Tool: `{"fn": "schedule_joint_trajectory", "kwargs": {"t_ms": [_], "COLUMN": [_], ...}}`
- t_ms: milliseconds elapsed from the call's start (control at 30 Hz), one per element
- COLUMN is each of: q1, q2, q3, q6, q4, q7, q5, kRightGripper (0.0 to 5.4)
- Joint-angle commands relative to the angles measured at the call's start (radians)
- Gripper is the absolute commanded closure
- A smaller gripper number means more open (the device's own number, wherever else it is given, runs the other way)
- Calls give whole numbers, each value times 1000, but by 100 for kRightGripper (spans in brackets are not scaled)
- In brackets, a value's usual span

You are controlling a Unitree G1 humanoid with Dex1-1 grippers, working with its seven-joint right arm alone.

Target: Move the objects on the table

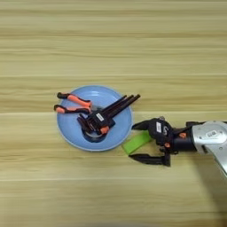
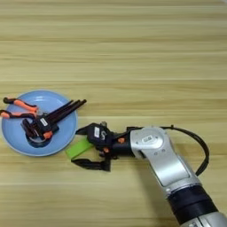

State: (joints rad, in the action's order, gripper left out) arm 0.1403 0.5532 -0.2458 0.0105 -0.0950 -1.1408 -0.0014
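Observation:
A round light-blue plate (image 1: 71, 131) lies left of centre on the table. On it rest the orange-handled pliers (image 1: 71, 103) at the upper left and the black hex key set with an orange part (image 1: 103, 116), whose dark bars reach out over the plate's upper right rim. A bright green block (image 1: 137, 142) lies on the wood just off the plate's lower right rim. My right gripper (image 1: 135, 142) comes in from the right, open, with one black finger above the block and one below it, so the block sits between them.
The silver forearm (image 2: 159, 162) runs from the lower right corner toward the gripper, with a black cable (image 2: 201, 148) looping beside it. Bare wood planks (image 1: 113, 44) extend behind the plate and along the front.

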Motion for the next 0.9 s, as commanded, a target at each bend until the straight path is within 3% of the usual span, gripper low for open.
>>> {"fn": "schedule_joint_trajectory", "kwargs": {"t_ms": [33, 800, 900], "q1": [45, 62, 64], "q2": [33, 84, 92], "q3": [15, 11, 16], "q6": [4, 32, 32], "q4": [13, 11, 14], "q7": [31, 13, 6], "q5": [-11, -28, -23], "kRightGripper": [179, 394, 398]}}
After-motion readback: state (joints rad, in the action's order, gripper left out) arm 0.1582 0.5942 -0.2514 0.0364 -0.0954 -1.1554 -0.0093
